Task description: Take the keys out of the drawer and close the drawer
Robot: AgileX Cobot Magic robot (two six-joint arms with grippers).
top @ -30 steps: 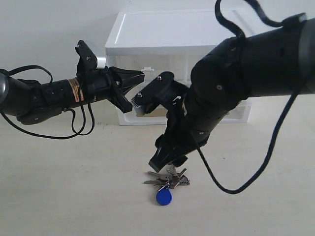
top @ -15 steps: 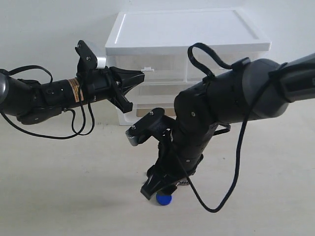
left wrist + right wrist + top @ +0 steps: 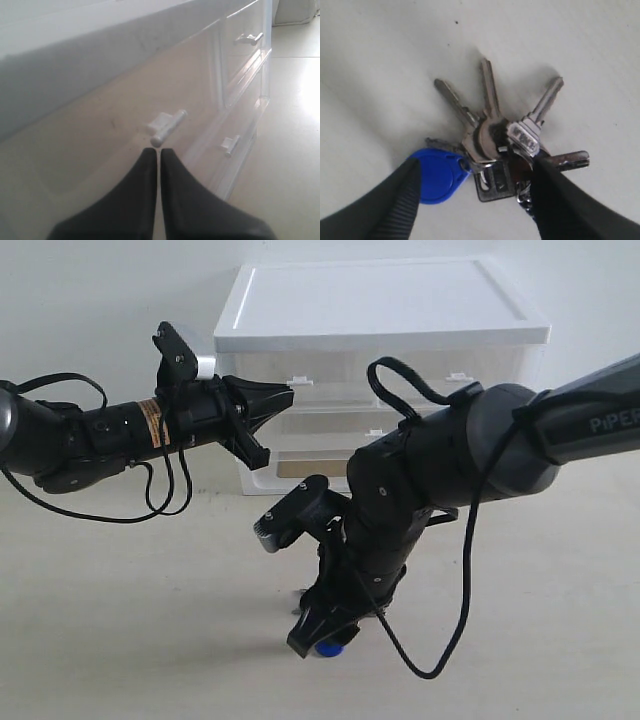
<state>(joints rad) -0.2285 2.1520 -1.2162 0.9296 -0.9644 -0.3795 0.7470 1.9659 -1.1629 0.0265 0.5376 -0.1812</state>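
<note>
On the surface before the cabinet (image 3: 380,300), the keys (image 3: 487,135) lie out of the drawer (image 3: 500,370), with the right pincer (image 3: 477,172) open astride them, gripping nothing. Left pincer (image 3: 158,152) is closed and empty at the cabinet front. Drawer looks shut, so most seems left.

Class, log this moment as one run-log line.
keys: on table | right gripper: open, astride keys | left gripper: shut, by white drawer handle

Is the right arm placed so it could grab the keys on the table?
Probably yes: the right gripper is open just over the keys, a finger on either side, with nothing else on the table between them.
</note>
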